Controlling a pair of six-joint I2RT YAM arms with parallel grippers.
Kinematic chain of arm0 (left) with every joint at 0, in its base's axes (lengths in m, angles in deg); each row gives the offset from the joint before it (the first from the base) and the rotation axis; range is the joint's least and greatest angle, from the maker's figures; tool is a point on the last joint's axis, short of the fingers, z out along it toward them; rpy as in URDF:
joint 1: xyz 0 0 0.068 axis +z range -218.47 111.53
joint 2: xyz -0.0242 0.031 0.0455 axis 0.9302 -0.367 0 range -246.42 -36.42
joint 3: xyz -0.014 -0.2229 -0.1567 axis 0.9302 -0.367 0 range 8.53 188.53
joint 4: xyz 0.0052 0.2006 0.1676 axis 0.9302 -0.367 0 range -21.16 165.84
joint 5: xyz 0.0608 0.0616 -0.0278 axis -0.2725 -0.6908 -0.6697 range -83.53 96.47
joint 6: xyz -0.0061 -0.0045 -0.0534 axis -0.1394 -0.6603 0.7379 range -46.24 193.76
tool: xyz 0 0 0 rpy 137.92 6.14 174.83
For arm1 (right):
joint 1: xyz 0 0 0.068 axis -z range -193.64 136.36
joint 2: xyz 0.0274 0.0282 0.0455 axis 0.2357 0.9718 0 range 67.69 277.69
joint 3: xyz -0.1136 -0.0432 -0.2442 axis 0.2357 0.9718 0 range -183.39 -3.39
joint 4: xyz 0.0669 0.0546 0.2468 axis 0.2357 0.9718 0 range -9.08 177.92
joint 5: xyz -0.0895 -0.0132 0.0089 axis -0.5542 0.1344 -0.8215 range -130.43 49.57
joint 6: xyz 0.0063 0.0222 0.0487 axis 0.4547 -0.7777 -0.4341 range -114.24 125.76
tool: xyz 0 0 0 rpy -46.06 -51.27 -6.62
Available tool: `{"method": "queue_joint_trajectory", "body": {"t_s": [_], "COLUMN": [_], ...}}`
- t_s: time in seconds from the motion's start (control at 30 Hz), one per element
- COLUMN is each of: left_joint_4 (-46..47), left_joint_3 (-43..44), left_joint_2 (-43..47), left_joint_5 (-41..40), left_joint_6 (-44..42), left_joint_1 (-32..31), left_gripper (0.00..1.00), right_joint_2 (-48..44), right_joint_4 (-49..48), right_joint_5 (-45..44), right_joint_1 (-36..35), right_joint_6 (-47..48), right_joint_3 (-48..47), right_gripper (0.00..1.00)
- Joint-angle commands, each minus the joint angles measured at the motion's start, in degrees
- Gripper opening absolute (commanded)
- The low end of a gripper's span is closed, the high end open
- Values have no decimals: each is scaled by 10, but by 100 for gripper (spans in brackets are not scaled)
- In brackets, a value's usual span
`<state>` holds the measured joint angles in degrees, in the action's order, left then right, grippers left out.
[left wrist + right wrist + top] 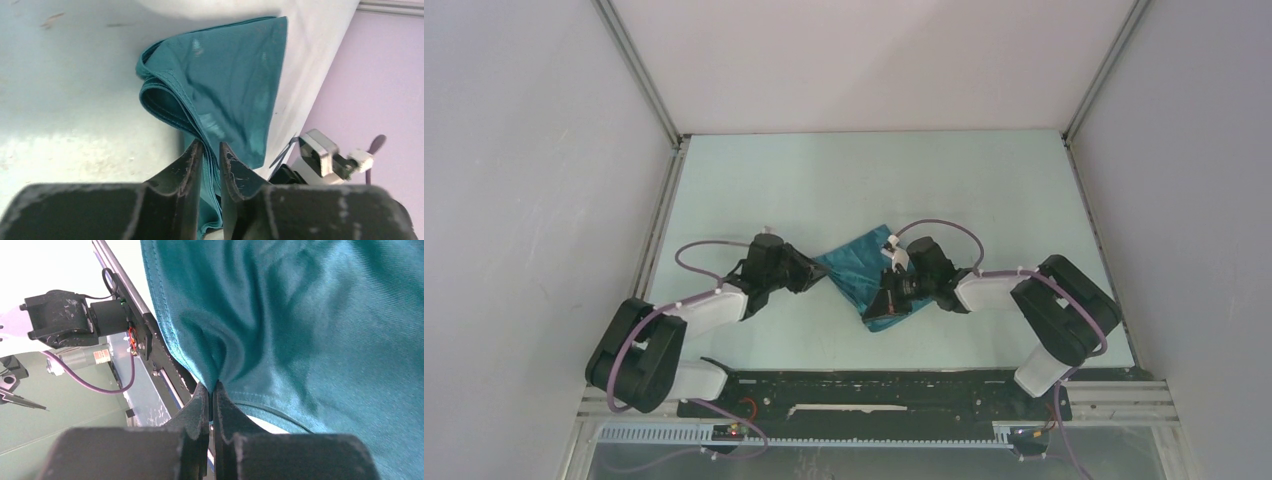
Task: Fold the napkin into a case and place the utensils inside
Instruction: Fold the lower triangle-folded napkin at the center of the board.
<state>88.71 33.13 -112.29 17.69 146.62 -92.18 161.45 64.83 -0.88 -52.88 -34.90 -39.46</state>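
Observation:
The teal satin napkin [856,262] lies bunched in folded layers at the middle of the table, held between both arms. My left gripper [822,275] is at its left edge. In the left wrist view its fingers [210,145] stand close together with several folded layers of the napkin [225,75] pressed between them. My right gripper [886,298] is on the napkin's near right part. In the right wrist view its jaws [212,385] are pinched on a pleat of the napkin [310,330], which is lifted and fills that view. The utensils are out of view.
The pale green table [874,180] is boxed in by white walls at the left, back and right. A black rail [874,385] runs along the near edge between the arm bases. The right arm's wrist camera [320,152] is close beside my left fingers.

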Motion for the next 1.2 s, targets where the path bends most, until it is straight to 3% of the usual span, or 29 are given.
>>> {"method": "queue_joint_trajectory", "body": {"t_s": [0.0, 0.27, 1.17], "left_joint_4": [-63, -93, -125], "left_joint_3": [61, 149, 329], "left_joint_2": [12, -78, -250], "left_joint_5": [-47, -46, -37], "left_joint_6": [-52, -74, -99], "left_joint_1": [-19, -51, -94], "left_gripper": [20, 6, 3], "right_joint_2": [-20, -2, -13], "right_joint_4": [8, 67, 131], "right_joint_5": [10, 6, -29], "right_joint_1": [18, 43, 79], "right_joint_6": [-16, 2, 51], "right_joint_3": [9, 9, 9], "right_gripper": [0, 0, 0]}}
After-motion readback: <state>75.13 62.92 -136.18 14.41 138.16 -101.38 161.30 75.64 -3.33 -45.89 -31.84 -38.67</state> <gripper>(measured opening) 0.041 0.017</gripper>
